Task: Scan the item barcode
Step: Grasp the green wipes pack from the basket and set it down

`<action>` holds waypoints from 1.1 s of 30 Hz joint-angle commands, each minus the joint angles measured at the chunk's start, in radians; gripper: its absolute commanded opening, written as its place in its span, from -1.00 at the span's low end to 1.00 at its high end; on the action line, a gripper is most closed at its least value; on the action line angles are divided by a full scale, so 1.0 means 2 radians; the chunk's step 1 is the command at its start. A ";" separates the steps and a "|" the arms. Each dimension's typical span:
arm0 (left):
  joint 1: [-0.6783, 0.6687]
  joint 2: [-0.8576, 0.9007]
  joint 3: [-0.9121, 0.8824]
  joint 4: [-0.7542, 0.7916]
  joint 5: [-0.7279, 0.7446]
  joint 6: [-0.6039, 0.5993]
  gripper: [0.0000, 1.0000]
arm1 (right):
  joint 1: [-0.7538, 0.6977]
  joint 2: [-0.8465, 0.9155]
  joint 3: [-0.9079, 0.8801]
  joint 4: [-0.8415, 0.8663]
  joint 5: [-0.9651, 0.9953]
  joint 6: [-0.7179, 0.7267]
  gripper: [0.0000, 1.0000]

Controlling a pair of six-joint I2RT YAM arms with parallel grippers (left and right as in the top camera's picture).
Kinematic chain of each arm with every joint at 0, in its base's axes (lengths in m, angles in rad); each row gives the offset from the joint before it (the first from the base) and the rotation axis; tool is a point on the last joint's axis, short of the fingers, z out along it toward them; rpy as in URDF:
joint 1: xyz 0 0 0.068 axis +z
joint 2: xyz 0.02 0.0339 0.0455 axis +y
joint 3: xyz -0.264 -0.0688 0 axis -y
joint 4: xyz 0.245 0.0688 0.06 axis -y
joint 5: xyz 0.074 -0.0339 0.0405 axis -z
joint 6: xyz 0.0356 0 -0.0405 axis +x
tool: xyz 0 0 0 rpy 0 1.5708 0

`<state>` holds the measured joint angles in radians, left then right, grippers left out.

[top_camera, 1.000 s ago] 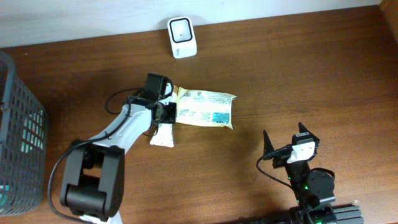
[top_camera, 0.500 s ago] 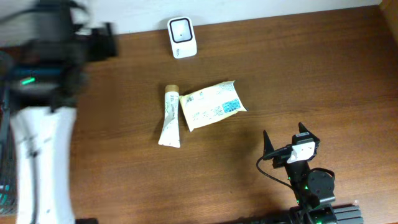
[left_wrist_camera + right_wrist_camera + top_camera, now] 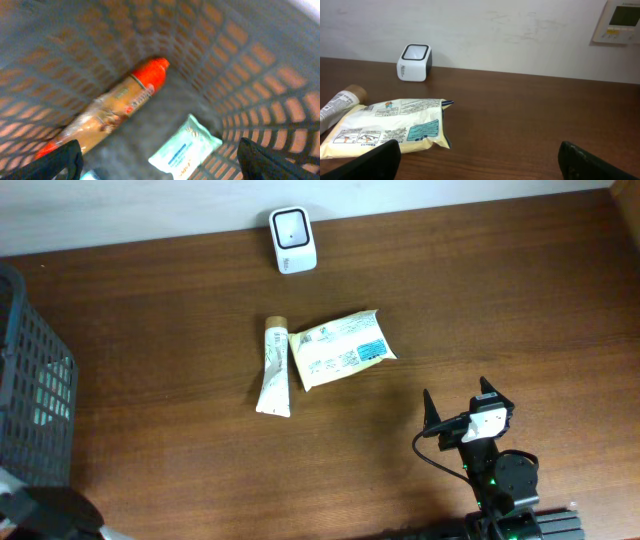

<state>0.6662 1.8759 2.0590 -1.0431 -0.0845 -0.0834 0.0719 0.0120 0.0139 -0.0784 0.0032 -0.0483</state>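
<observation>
Near the wall, the scanner (image 3: 293,240) stands on the table (image 3: 500,300) with its window turned upward and nothing held over it. Just in front of the scanner, toward the robot, lie 2 goods side by side: a white tube (image 3: 272,370) and a yellow packet (image 3: 342,350), touching or nearly so, with the packet's printed face up. Far to the left of the scanner sits a dark mesh basket (image 3: 40,380). The left fingers (image 3: 60,160) hang inside it, spread wide with nothing between them. Under them lie an orange-capped stick pack (image 3: 115,107) and a pale green pack (image 3: 182,150), apart from each other. By my reading, the item to scan next is 1 of these 2. The right fingers (image 3: 370,162) are also wide and empty, well to the right of the scanner and nearer the robot.

Several things could go wrong from here. The left wrist view is smeared, so the exact lie of the 2 packs is hard to read, and a badly aimed descent could jam a finger into the mesh. The stick pack is rounded and lies aslant against the basket wall, so a pinch off its middle would likely let it slip out. The green pack lies flat and looks soft, so the fingers may scrape the floor and catch only a corner. No barcode shows on either pack, so the wrong face may end up toward the scanner. A low carry could also knock the tube or the yellow packet
</observation>
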 commanded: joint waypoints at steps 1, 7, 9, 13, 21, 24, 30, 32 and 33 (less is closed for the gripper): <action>0.010 0.061 -0.002 -0.017 0.102 0.111 0.88 | 0.003 -0.003 -0.004 -0.001 0.001 0.002 0.97; 0.015 0.149 -0.002 -0.035 0.167 0.188 0.83 | 0.003 -0.003 -0.004 -0.001 0.001 0.002 0.97; 0.016 0.175 -0.002 -0.045 0.173 0.210 0.81 | 0.003 -0.003 -0.004 -0.001 0.001 0.002 0.97; 0.017 0.218 -0.002 -0.050 0.219 0.239 0.79 | 0.003 -0.003 -0.004 -0.001 0.001 0.002 0.98; 0.017 0.280 -0.006 -0.057 0.216 0.247 0.26 | 0.003 -0.003 -0.004 -0.001 0.001 0.002 0.97; 0.017 0.280 -0.003 -0.057 0.205 0.247 -0.48 | 0.003 -0.003 -0.004 -0.001 0.001 0.002 0.97; 0.017 0.260 0.082 -0.105 0.205 0.206 -1.00 | 0.003 -0.003 -0.004 -0.001 0.001 0.002 0.97; 0.017 0.239 0.131 -0.124 0.202 0.174 -1.00 | 0.003 -0.003 -0.004 -0.001 0.001 0.002 0.97; 0.017 0.225 0.157 -0.133 0.193 0.149 -1.00 | 0.003 -0.003 -0.004 -0.001 0.001 0.002 0.97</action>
<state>0.7036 2.4039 2.2562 -1.2869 0.3115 0.3275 0.0719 0.0120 0.0139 -0.0784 0.0032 -0.0483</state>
